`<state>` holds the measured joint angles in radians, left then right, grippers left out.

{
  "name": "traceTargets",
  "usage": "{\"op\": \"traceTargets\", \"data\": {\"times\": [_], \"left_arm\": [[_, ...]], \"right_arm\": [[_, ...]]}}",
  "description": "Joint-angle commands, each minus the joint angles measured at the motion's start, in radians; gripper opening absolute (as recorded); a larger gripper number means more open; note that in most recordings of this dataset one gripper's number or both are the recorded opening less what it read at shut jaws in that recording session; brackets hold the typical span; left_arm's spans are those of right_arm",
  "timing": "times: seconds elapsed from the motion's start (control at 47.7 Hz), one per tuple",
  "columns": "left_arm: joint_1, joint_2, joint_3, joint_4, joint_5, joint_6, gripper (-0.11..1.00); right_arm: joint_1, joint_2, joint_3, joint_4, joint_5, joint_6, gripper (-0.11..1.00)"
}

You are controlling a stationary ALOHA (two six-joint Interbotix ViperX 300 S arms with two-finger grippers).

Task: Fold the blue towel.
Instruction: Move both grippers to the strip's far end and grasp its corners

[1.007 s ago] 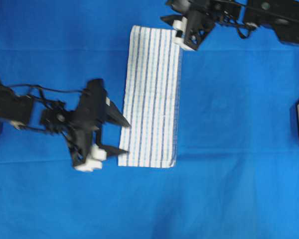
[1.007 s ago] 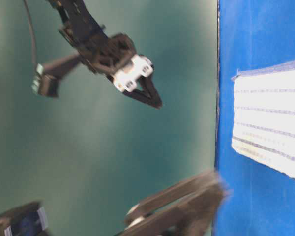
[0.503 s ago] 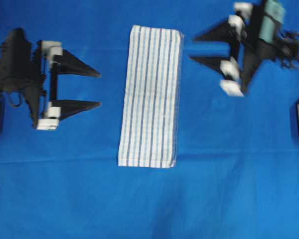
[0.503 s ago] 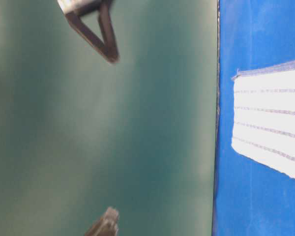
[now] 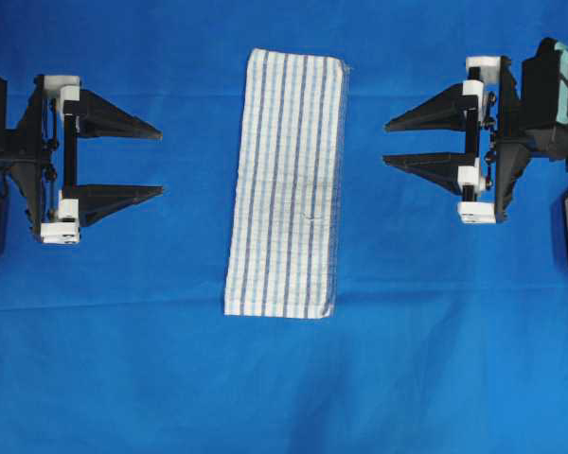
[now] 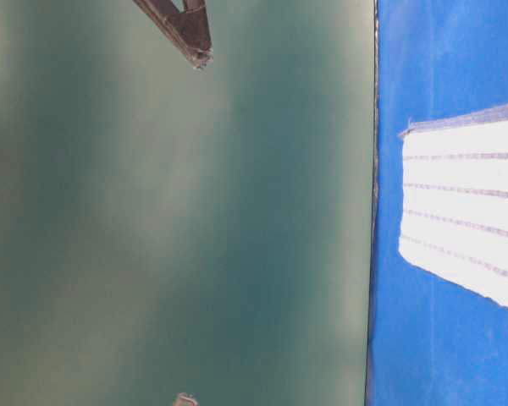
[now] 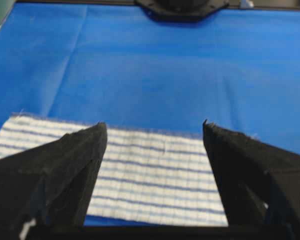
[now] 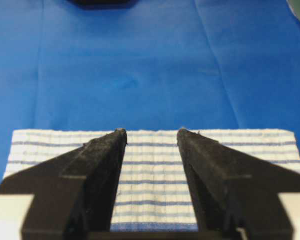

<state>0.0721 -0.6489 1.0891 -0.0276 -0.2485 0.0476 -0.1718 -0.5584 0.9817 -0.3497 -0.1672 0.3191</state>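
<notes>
- The blue-striped white towel [image 5: 286, 184] lay flat mid-tabletop [image 5: 435, 378], a long narrow strip running away from me, its layered edge on my right-hand side.
- My left fingers [image 5: 144, 161] stood wide apart and empty, well to the left of the towel, tips pointing at its long edge.
- My right fingers [image 5: 402, 142] were also parted and empty, though the gap looked narrower than on the left; they sat well to the right, tips facing the towel.
- Neither hand touched the cloth. From my left wrist the towel [image 7: 140, 170] showed past my left fingers [image 7: 80, 150]; from my right wrist it [image 8: 150, 165] lay beyond my right fingers [image 8: 105, 150].
- From the table-level view only one end of the towel [image 6: 466, 211] showed, flat on the blue cover.
- Judgement: the lengthwise fold looked done; either the job was finished or an end-to-end fold remained.
- If another fold: I would take both corners of one short end, one hand each, pinching every layer at the stacked edge.
- Lift both together, carry level to the far end, match the stripes before letting go.
- Risk: catching the blue cover underneath, or only the top layer.
</notes>
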Motion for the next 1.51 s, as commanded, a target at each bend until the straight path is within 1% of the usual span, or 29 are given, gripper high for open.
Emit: {"op": "traceTargets", "data": {"times": [0.0,0.084,0.231,0.357,0.462,0.545,0.713,0.776,0.902,1.091,1.217,1.385,1.489], "left_arm": [[0.02,0.018,-0.025,0.002,-0.028,0.002,0.72],[0.064,0.06,-0.043,0.002,-0.052,0.002,0.73],[0.164,0.169,-0.1,0.002,-0.061,0.002,0.8],[0.252,0.302,-0.167,0.002,-0.063,0.002,0.87],[0.308,0.416,-0.216,0.002,-0.064,0.0,0.88],[0.344,0.511,-0.255,0.002,-0.078,0.0,0.88],[0.402,0.696,-0.33,0.002,-0.107,0.0,0.88],[0.419,0.759,-0.362,0.002,-0.112,0.0,0.88],[0.442,0.842,-0.413,0.0,-0.114,0.002,0.88],[0.463,0.943,-0.476,0.002,-0.114,0.002,0.88],[0.469,0.997,-0.499,0.002,-0.114,0.002,0.88],[0.471,1.034,-0.515,0.002,-0.114,0.002,0.87],[0.469,1.035,-0.514,0.002,-0.114,0.003,0.83]], "right_arm": [[-0.014,-0.003,-0.023,0.0,-0.012,-0.003,0.55],[-0.06,0.006,-0.034,0.0,-0.012,-0.005,0.59],[-0.166,0.06,-0.057,0.0,-0.023,-0.005,0.64],[-0.259,0.155,-0.101,-0.002,-0.018,-0.008,0.64],[-0.316,0.256,-0.141,-0.006,-0.015,-0.011,0.64],[-0.354,0.356,-0.178,-0.02,-0.017,-0.012,0.64],[-0.383,0.54,-0.244,-0.031,-0.023,-0.014,0.64],[-0.394,0.591,-0.262,-0.038,-0.023,-0.015,0.64],[-0.408,0.661,-0.284,-0.04,-0.025,-0.015,0.64],[-0.431,0.727,-0.29,-0.04,-0.044,-0.015,0.64],[-0.442,0.758,-0.296,-0.04,-0.067,-0.015,0.64],[-0.456,0.793,-0.319,-0.041,-0.074,-0.015,0.64],[-0.456,0.813,-0.341,-0.043,-0.066,-0.017,0.63]]}}
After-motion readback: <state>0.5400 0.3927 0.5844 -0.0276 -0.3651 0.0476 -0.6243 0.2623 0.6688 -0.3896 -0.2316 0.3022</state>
